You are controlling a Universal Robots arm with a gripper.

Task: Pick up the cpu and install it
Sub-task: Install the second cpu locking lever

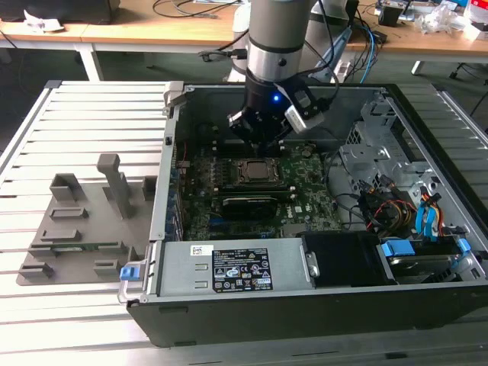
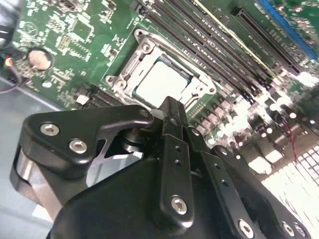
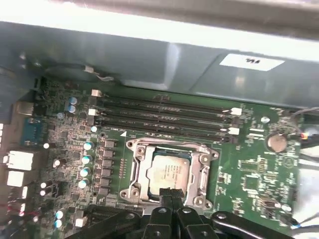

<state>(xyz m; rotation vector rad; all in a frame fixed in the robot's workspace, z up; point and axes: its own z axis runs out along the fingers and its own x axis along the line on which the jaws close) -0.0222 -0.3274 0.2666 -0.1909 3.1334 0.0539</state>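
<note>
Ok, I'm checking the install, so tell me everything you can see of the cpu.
The cpu is a flat square chip with a pale silver metal top. It lies level inside the socket frame on the green motherboard. The gripper hangs just above it; contact can't be judged.

A slatted metal table (image 1: 91,114) carries the open computer case (image 1: 305,301), lying on its side. Toward the exterior view's left, just beside the case, a grey plastic fixture tray (image 1: 84,229) lies on the slats.
</note>
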